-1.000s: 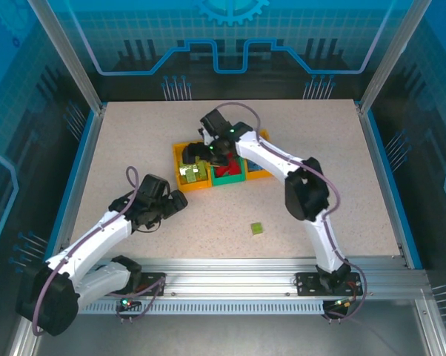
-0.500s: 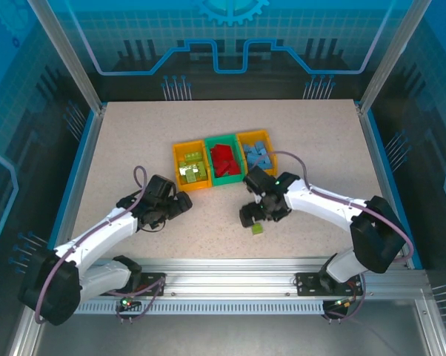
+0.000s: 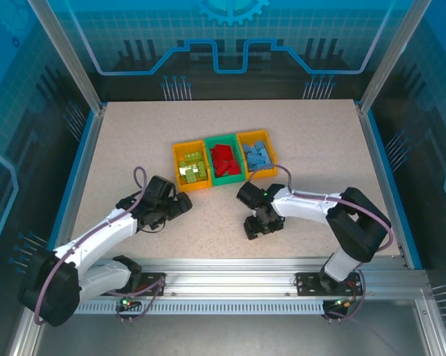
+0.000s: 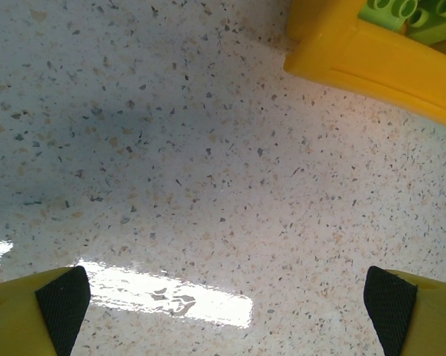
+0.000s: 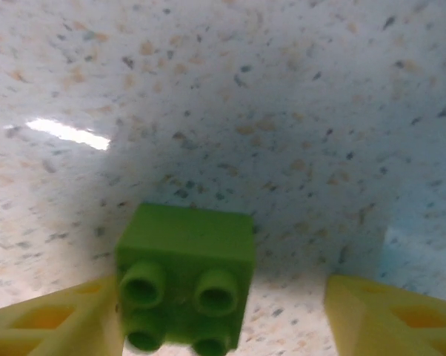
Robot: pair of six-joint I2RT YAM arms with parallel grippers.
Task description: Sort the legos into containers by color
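Observation:
Three joined containers sit mid-table: a yellow bin (image 3: 180, 157) with lime green legos (image 3: 192, 170), a green bin (image 3: 210, 150) with red legos (image 3: 223, 158), and a yellow bin (image 3: 243, 141) with blue legos (image 3: 257, 155). My right gripper (image 3: 256, 225) is down on the table in front of them, hiding the brick beneath it in the top view. In the right wrist view a lime green lego (image 5: 184, 276) lies between the open jaws of that gripper (image 5: 215, 315), against the left finger (image 5: 67, 322), with a gap to the right finger (image 5: 386, 315). My left gripper (image 3: 180, 205) (image 4: 227, 300) is open over bare table.
The left wrist view has a corner of the yellow bin (image 4: 356, 52) with green bricks (image 4: 404, 11) at top right. The speckled table (image 3: 319, 141) is bordered by a blue rim and metal frame posts; a rail runs along the near edge.
My right arm swung from above the bins down to the near table and settled over the loose green lego, its jaws narrowing around it. The left arm barely moved.

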